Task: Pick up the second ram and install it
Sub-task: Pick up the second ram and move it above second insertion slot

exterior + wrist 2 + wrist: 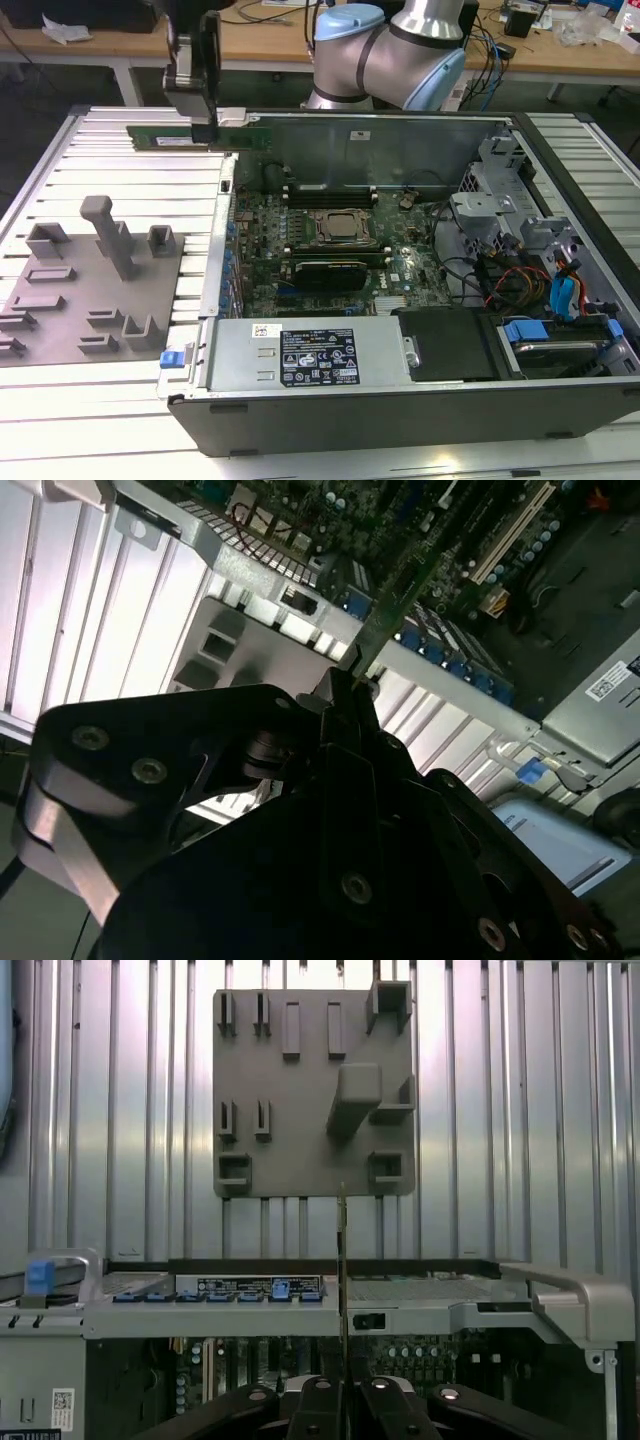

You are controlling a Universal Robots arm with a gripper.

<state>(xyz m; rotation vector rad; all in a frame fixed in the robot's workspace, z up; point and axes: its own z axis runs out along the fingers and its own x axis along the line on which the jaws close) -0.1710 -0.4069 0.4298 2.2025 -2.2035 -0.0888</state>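
One gray holder plate (pixel 65 292) lies at the exterior view's left. Over the case wall (pixel 224 195), the gripper (pixel 205 130) pinches the second ram (pixel 160 137), high in the air. I judge a tilted stick could miss the memory slots (pixel 330 188) and jam.

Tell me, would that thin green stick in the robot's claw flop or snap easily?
Probably stiff: the second ram juts out level on both sides of the gripper without sagging. Likely light, since that one narrow pinch carries it. Probably fragile: it looks blade-thin edge-on in the first wrist view, so a sideways knock might harm it.
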